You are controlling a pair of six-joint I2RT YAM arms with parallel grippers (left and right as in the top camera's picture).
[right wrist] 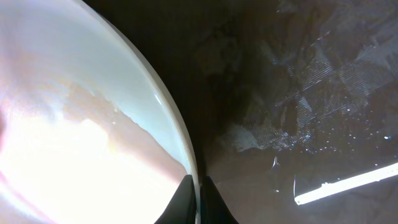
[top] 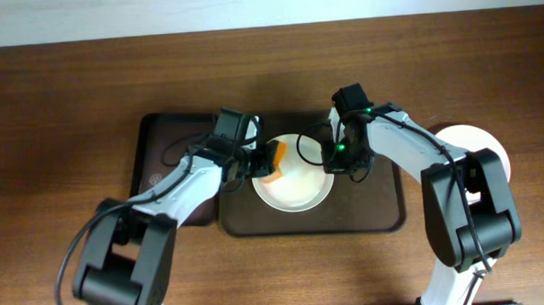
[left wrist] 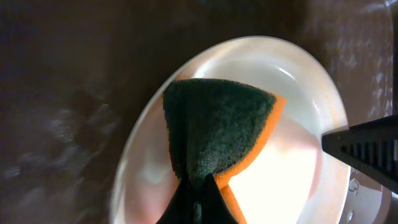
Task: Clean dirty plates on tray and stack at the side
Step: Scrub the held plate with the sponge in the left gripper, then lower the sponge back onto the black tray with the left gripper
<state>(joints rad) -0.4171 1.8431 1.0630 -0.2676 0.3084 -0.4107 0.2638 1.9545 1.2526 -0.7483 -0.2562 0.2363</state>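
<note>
When you look from overhead, you see the dark brown tray (top: 385,212) in the middle of the wooden table (top: 58,107), and one white plate (top: 297,190) lies on it, towards its left half. The left gripper (top: 265,162) is at the plate's left rim and holds the sponge (top: 272,159), whose orange side shows. The right gripper (top: 333,164) is at the plate's right rim. Behind the left arm there is a smaller tray (top: 157,144), just beside the large one. Another plate (top: 478,142) lies on the table at the far right, off the tray and partly hidden by the right arm; you cannot tell if more lie under it.

In the left wrist view, the left gripper (left wrist: 198,196) is closed on the lower tip of the sponge (left wrist: 214,134). Its green face is turned to the camera, and it stands over the plate (left wrist: 305,99). A dark finger (left wrist: 367,146) of the right gripper enters from the right edge.

In the right wrist view, the right gripper (right wrist: 198,198) is narrow, with one finger on each side of the rim of the plate (right wrist: 81,137), so it pinches the rim. The plate's inside shows a thin pink film. The tray (right wrist: 286,93) floor beside it is dark, with pale marks.
</note>
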